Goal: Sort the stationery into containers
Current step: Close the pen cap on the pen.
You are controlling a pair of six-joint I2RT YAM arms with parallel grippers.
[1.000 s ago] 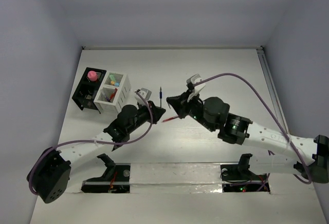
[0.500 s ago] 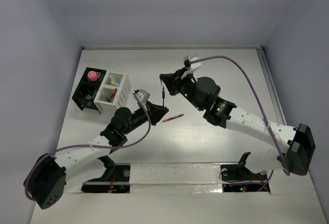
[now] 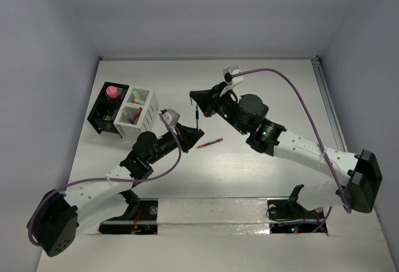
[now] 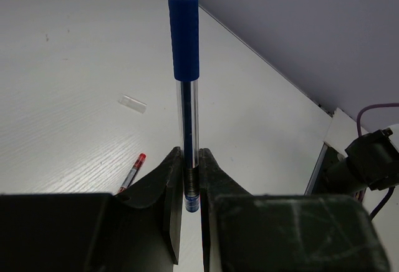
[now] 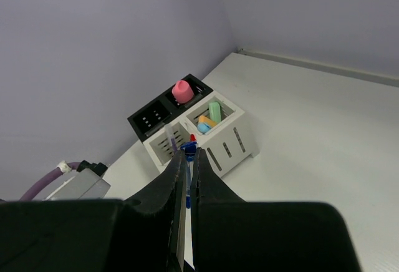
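Observation:
A blue pen (image 3: 196,119) is held above the table between my two grippers. My left gripper (image 3: 194,134) is shut on its lower end, seen in the left wrist view (image 4: 192,175) with the blue pen (image 4: 184,41) reaching away from it. My right gripper (image 3: 194,97) is shut on the pen's cap, which is off the pen. A red pen (image 3: 209,142) lies on the table beside them. The black box (image 3: 107,117) holds a pink-topped piece (image 3: 112,90). The white box (image 3: 148,117) holds coloured erasers (image 3: 138,100) and a red pen (image 3: 136,115).
A small clear cap (image 4: 133,103) lies on the table beyond the red pen (image 4: 131,172). The boxes stand at the far left, also in the right wrist view (image 5: 240,141). Grey walls close the table's far and side edges. Both arms reach over the middle.
My right arm swung left to the top of the blue pen with its gripper already shut. My left gripper kept hold of the pen's lower end and shifted slightly.

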